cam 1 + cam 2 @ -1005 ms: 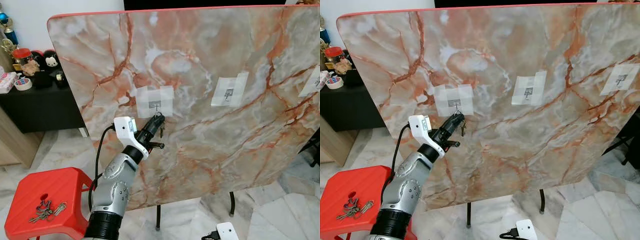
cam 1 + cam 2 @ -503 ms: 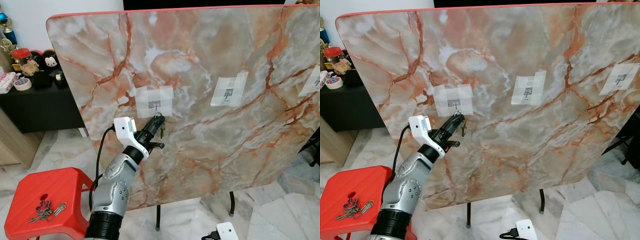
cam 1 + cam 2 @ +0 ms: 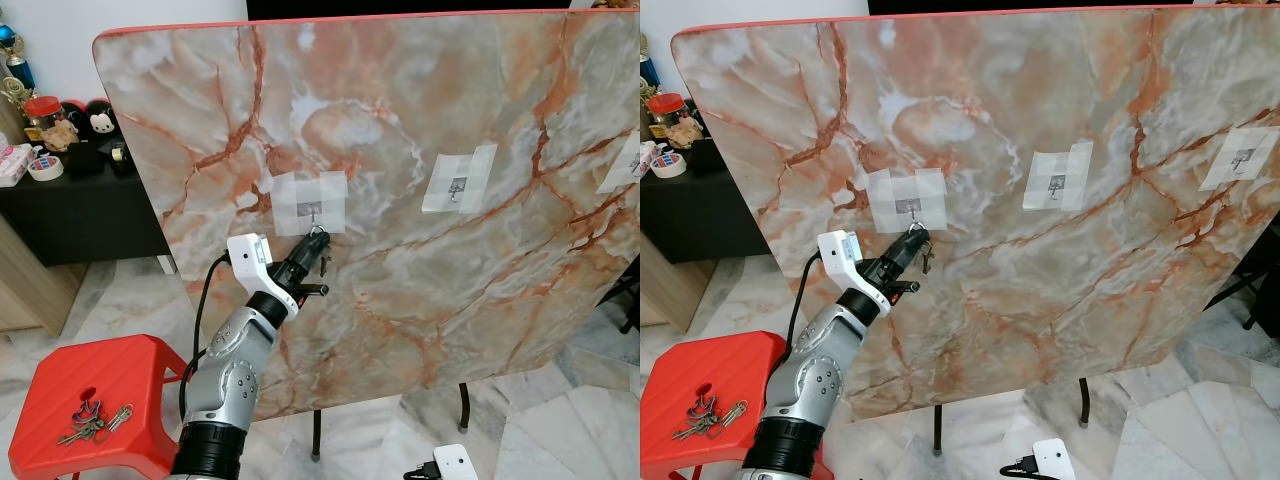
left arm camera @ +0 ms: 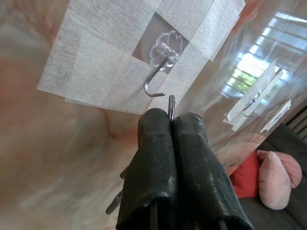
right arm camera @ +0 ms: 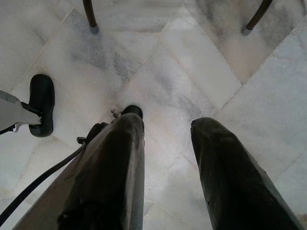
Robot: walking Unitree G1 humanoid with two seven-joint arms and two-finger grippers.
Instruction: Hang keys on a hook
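A marble-patterned board [image 3: 400, 120] stands upright with three small metal hooks taped to it. My left gripper [image 3: 311, 243] is raised to the leftmost hook [image 3: 312, 212] and is shut on a key ring [image 4: 171, 103]. The ring's edge pokes out between the fingertips, just under the hook's curved tip [image 4: 154, 86]. Keys [image 3: 323, 264] dangle below the fingers. My right gripper [image 5: 168, 143] hangs low over the floor, open and holding nothing.
Two more hooks [image 3: 457, 186] [image 3: 634, 162] sit further right on the board. A red stool [image 3: 110, 375] at lower left carries another bunch of keys [image 3: 88, 422]. A black cabinet [image 3: 80, 215] with small items stands behind. The board's legs [image 5: 89, 13] rest on the marble floor.
My left gripper has stayed in place beneath the hook, still holding the key ring. The right arm has not moved.
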